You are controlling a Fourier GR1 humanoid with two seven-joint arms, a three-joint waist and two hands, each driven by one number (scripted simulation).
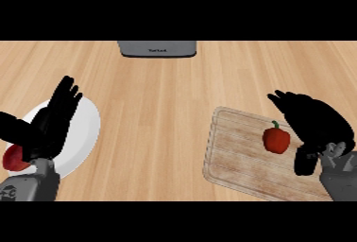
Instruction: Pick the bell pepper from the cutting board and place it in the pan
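Hovering my right hand (315, 128) just beside the bell pepper (276, 140), over the right part of the cutting board (237, 156). Fingers straight and spread, thumb hanging lower near the board's right edge — hand open, nothing held. I cannot tell whether a finger touches the pepper; from here it reads as apart.

Pepper: red, green stem up, lying on the board toward its right side. Not lifted, not gripped. So the pick is not yet made, and the placing is wholly left.

Pan: at the top edge of the counter (167, 94) sits a dark grey object (157, 48), only partly in view. I judge it may be the pan, but I cannot be sure. It lies well apart from the board, up and to the left.

My left hand (52, 120) is open too, fingers straight, lying over a white plate (83, 127) at the left. A red thing (14, 158) shows at the plate's lower left edge, partly hidden by my forearm — not part of this job, as far as I judge.

Tally: approach about done; grasp, lift, carry and release all remain.
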